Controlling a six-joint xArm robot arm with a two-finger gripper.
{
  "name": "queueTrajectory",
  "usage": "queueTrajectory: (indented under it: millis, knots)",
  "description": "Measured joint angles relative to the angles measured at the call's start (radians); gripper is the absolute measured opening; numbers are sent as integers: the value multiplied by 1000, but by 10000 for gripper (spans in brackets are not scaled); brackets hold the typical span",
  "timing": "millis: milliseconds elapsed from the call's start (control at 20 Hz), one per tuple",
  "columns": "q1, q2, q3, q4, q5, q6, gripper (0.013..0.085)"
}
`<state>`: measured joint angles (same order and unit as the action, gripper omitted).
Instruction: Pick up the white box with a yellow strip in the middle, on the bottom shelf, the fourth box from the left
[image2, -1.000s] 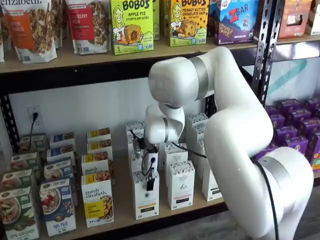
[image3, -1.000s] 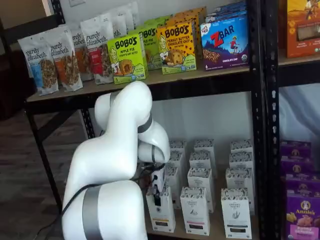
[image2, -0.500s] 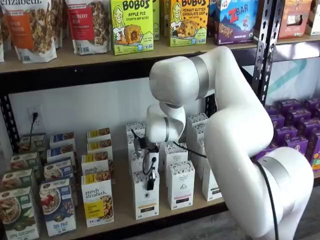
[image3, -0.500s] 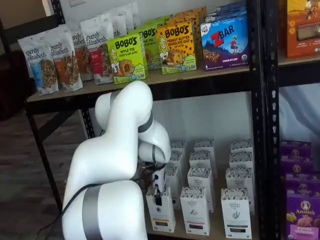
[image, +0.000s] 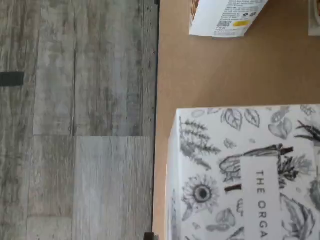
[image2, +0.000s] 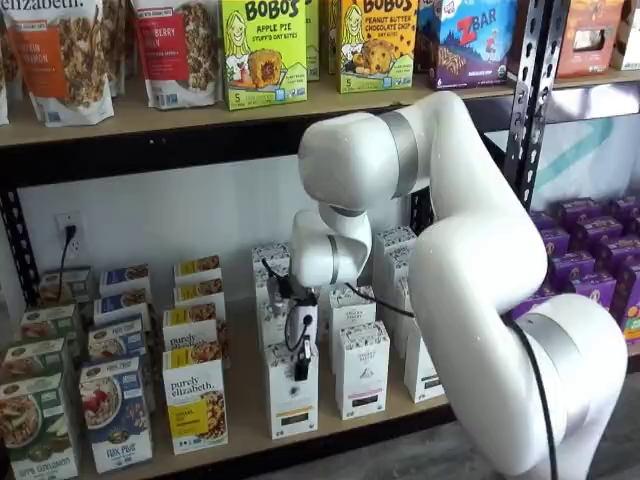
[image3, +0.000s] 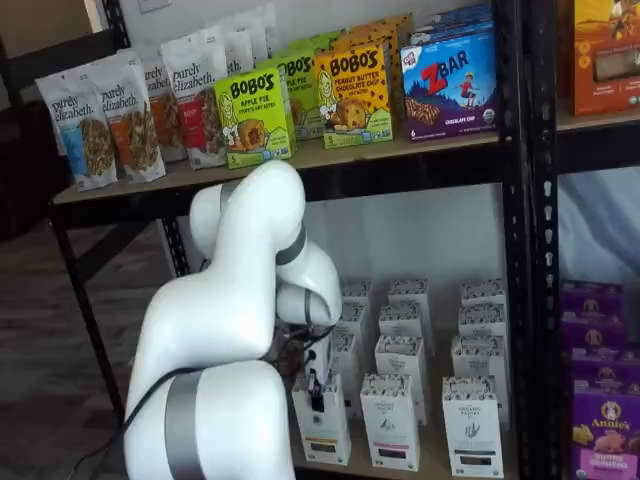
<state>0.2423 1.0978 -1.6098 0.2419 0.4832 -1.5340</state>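
Gripper parked right on top of the white box

The box stood at the front edge of the bottom shelf, just right of the purely elizabeth box. Black fingers came down over its patterned top; honestly couldn't tell if they'd clamped on.

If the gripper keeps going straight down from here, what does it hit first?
Most likely the patterned top of the white box at the front of the bottom shelf. The gripper sits right at that top already; actual contact isn't clear.
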Motion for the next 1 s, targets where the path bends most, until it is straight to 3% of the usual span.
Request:
queueTrajectory:
  millis: [450, 550, 750, 1000]
  knots:
    - [2, 2, -8, 22, 23, -16, 690]
    - [3, 1, -11, 34, 33, -25, 610]
    - [4, -1, -7, 39, 30, -28, 530]
    - [5, -8, 2, 26, 28, -17, 530]
